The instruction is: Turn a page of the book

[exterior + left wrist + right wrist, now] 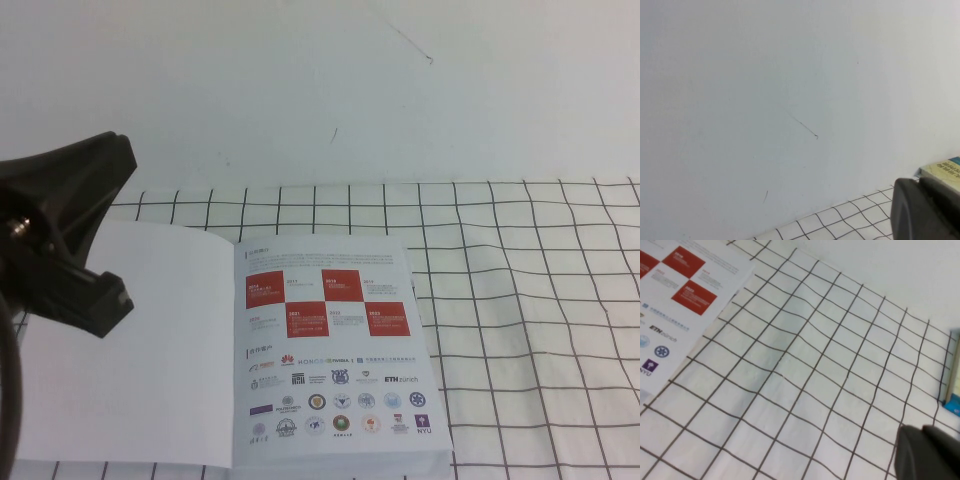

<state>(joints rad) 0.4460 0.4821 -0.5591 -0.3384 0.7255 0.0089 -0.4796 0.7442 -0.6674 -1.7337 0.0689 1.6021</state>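
Observation:
The book point(335, 345) lies open on the checked cloth point(520, 300). The page point(130, 340) lies flat on the left with its blank white reverse up. The inner page with red squares and logos faces up on the right and also shows in the right wrist view point(675, 295). My left arm point(60, 240) hangs over the page's left edge. My left gripper point(927, 210) is shut, empty and lifted, and faces the back wall. My right gripper point(922, 442) is shut and empty above the cloth to the right of the book. It is out of the high view.
A white wall point(320, 90) stands right behind the cloth. A small printed box point(945, 170) lies at the cloth's far edge by the wall. A blue-edged object point(955, 390) lies at the cloth's edge near the right gripper.

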